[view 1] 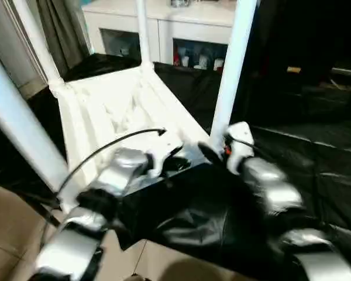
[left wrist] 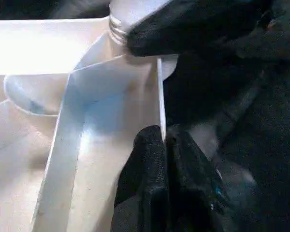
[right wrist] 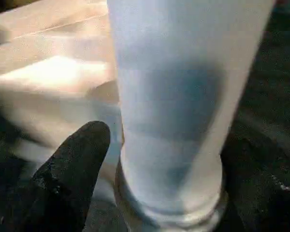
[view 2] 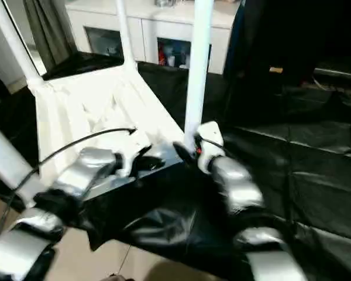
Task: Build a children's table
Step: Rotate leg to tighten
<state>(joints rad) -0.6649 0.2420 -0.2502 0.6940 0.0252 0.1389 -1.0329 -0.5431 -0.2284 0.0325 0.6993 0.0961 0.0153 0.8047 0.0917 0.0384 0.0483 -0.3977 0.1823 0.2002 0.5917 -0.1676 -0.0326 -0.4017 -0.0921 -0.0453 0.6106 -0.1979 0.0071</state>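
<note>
The children's table [view 1: 117,111] lies upside down on a black cloth, ribbed underside up, with white tube legs standing in its corner sockets. My left gripper [left wrist: 164,140] is shut on the thin rim wall [left wrist: 159,87] at the near edge, close to the near right corner. My right gripper [view 1: 213,149] stands open around the base of the near right leg [view 1: 231,70], just above its socket. In the right wrist view one black finger [right wrist: 72,169] stands beside the leg [right wrist: 174,96] with a narrow gap.
The black cloth [view 1: 304,158] covers the surface under and to the right of the table. A white glass-door cabinet [view 1: 164,23] stands behind. Tiled floor [view 1: 11,222] shows at the near left, past the cloth's edge. Other legs [view 1: 38,47] rise at the left.
</note>
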